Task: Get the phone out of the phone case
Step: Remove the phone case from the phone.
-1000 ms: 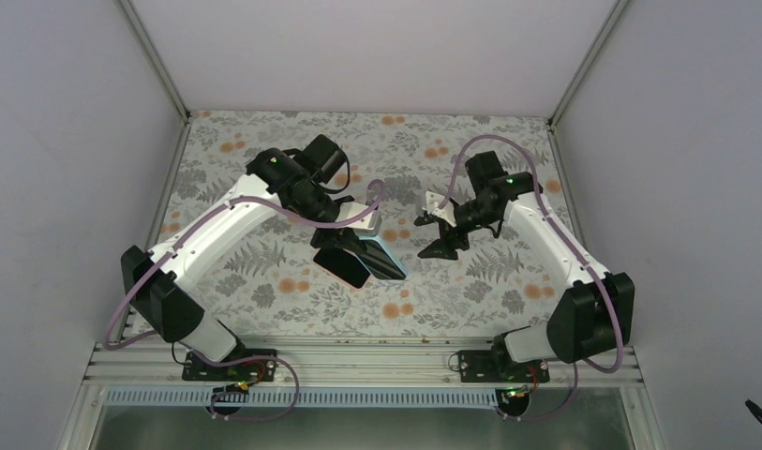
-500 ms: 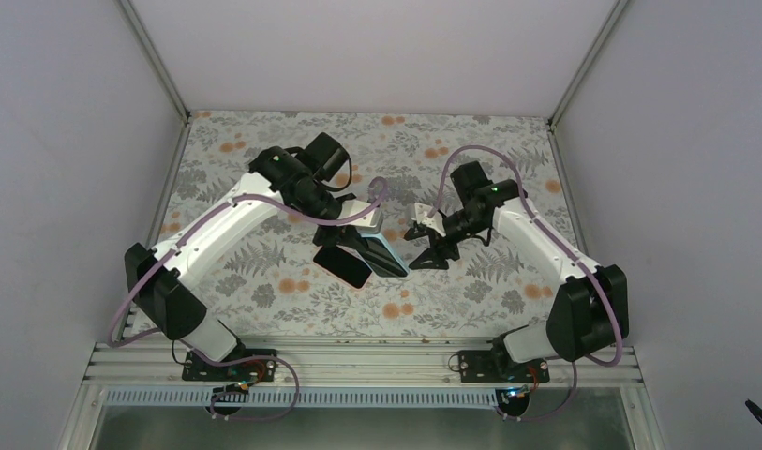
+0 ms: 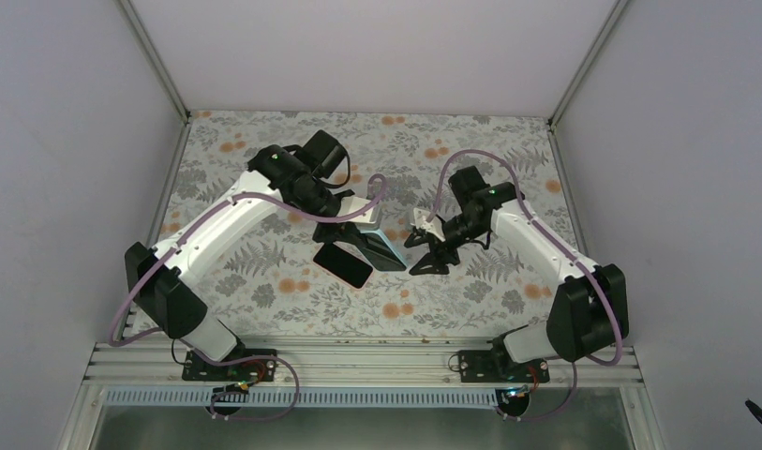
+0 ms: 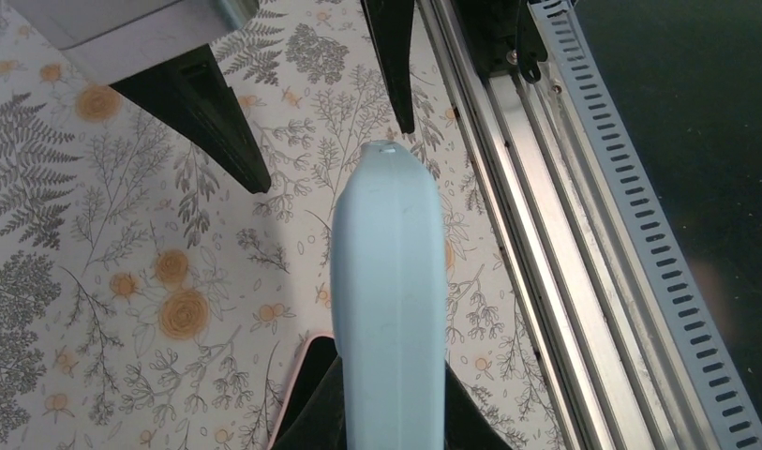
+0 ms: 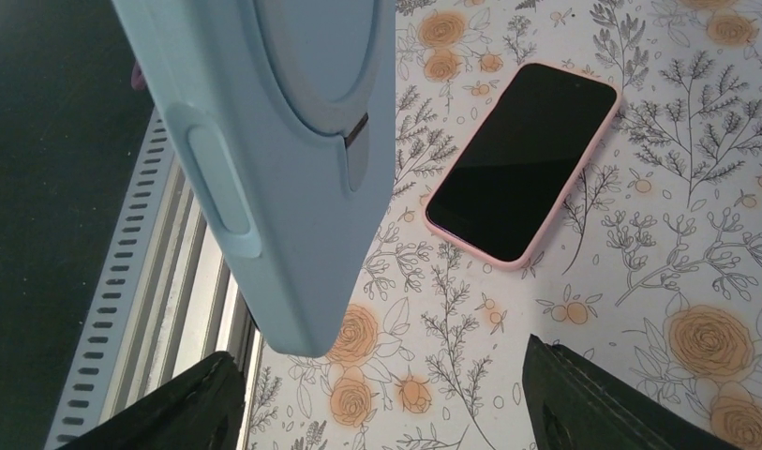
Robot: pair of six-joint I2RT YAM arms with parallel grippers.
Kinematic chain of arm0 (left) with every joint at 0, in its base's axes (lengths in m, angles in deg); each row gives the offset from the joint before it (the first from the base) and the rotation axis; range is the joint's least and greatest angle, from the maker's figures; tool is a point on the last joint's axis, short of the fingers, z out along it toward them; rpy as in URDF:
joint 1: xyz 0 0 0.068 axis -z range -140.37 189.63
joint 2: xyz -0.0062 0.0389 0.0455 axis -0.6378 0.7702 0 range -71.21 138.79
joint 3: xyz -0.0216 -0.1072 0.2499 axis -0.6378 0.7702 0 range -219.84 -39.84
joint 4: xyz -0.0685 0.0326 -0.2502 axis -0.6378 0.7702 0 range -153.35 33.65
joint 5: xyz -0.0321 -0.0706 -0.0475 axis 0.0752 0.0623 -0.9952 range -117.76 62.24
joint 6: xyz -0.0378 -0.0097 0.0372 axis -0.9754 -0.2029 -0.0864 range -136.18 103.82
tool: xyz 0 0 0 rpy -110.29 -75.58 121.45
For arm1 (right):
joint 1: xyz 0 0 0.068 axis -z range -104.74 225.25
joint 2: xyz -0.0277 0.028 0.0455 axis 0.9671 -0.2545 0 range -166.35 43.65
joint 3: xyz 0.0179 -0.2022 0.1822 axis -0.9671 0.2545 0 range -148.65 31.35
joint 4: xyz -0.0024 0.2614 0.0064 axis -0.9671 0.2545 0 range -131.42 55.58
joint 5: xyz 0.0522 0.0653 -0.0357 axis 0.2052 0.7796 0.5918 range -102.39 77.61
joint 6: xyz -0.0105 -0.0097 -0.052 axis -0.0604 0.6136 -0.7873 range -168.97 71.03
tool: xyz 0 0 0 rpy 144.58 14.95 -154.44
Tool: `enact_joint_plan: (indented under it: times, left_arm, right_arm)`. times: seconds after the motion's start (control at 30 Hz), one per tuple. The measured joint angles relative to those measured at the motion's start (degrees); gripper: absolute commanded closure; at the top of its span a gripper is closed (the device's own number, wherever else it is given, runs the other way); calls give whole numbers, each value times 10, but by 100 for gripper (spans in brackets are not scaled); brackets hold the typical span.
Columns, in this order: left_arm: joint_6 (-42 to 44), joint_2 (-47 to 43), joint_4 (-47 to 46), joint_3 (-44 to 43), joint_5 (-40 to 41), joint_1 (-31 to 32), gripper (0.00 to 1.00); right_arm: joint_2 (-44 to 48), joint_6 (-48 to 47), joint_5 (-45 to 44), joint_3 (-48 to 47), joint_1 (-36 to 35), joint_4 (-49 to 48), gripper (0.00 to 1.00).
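A black-screened phone with a pink rim [image 3: 342,265] lies flat on the floral mat, outside the case; it also shows in the right wrist view [image 5: 522,159] and, by a corner, in the left wrist view [image 4: 297,389]. My left gripper [image 3: 361,236] is shut on the light blue phone case [image 3: 384,249] and holds it tilted above the mat, just right of the phone [image 4: 388,300]. My right gripper [image 3: 424,253] is open and empty, its fingers [image 5: 185,403] spread just right of the free end of the case [image 5: 283,159], apart from it.
The aluminium rail [image 4: 545,234] runs along the table's near edge. The floral mat [image 3: 264,169] covers the table, with grey walls on three sides.
My right gripper has moved left and slightly down towards the free end of the case. My left gripper has shifted the case slightly. The phone has stayed put.
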Motion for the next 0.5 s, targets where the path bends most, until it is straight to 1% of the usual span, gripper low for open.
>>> enact_joint_plan:
  times: [0.5]
  left_arm:
    - [0, 5, 0, 0, 1, 0, 98]
  right_arm:
    - [-5, 12, 2, 4, -3, -32, 25]
